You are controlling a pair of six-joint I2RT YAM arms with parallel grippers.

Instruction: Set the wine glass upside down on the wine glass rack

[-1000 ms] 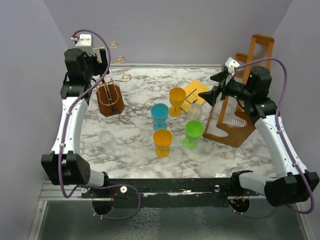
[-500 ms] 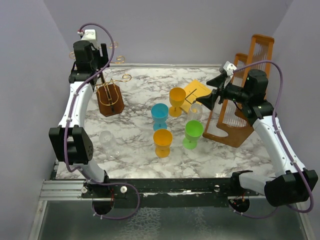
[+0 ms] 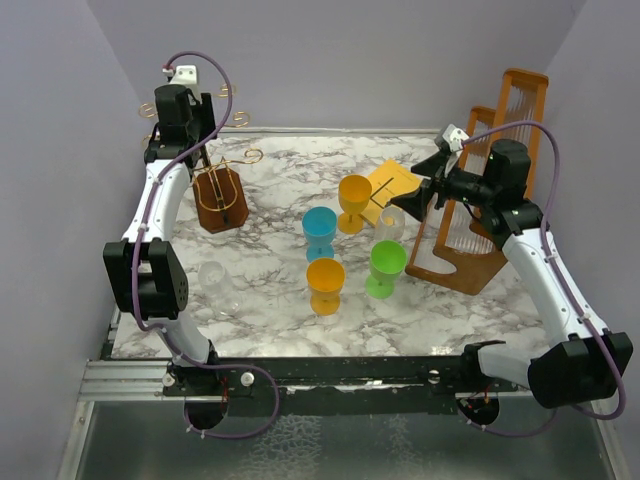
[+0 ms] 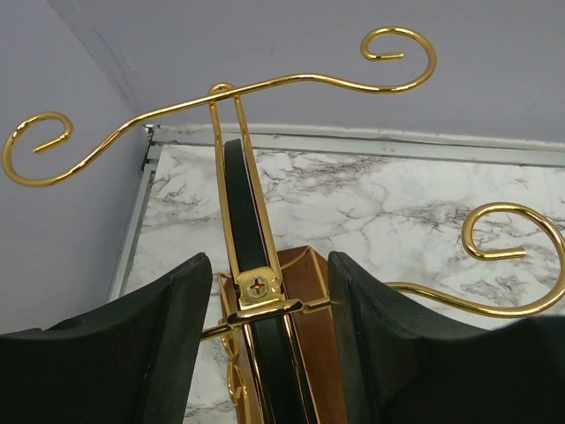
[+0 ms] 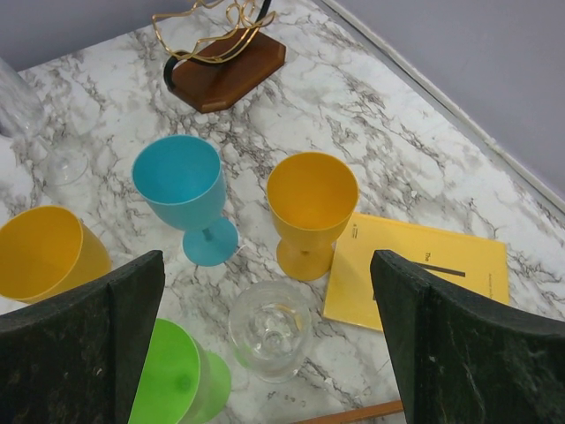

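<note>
As claws gape, two wine glasses, four goblets, one wire rack

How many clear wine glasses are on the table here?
2. One clear glass stands between the yellow booklet and the green goblet; the second glass sits at the table's near left. None seems hidden.

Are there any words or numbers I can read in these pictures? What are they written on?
Yellow booklet: a tiny line of print near one edge and a short dark bar, both too small to read.
Wine glass rack: no writing, only a screw head on its gold bracket.
Nothing else in the three views shows words, numbers or signs.
</note>
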